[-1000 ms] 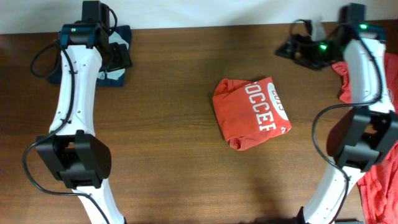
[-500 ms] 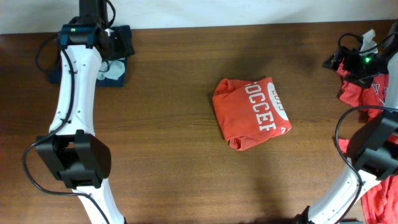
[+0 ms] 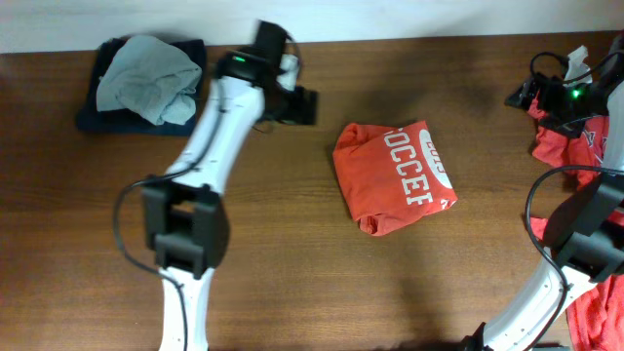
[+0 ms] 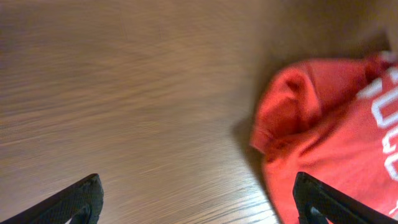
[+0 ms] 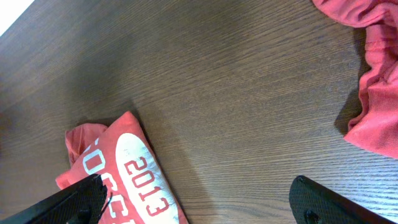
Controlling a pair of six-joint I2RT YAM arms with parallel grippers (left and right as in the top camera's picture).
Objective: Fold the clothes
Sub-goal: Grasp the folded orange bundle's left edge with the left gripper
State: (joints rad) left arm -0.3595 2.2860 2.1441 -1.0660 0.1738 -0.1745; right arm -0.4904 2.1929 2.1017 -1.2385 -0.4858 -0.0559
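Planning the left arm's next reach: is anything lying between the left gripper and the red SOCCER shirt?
Nothing visible. Only bare wooden table lies between the left gripper and the red SOCCER shirt; the jaws are open and empty.

Looks like a robot lab or test setup to me, not anybody's house. Two white-and-black robot arms, the left arm [image 3: 210, 146] and the right arm [image 3: 585, 234], are at a dark wood-grain table [image 3: 292, 244] with a pale wall [image 3: 390, 19] behind. Otherwise it's just laundry: a folded orange-red shirt [image 3: 393, 175], a red heap [image 3: 600, 302], and a grey cloth [image 3: 146, 78] on a navy garment [image 3: 93, 117].
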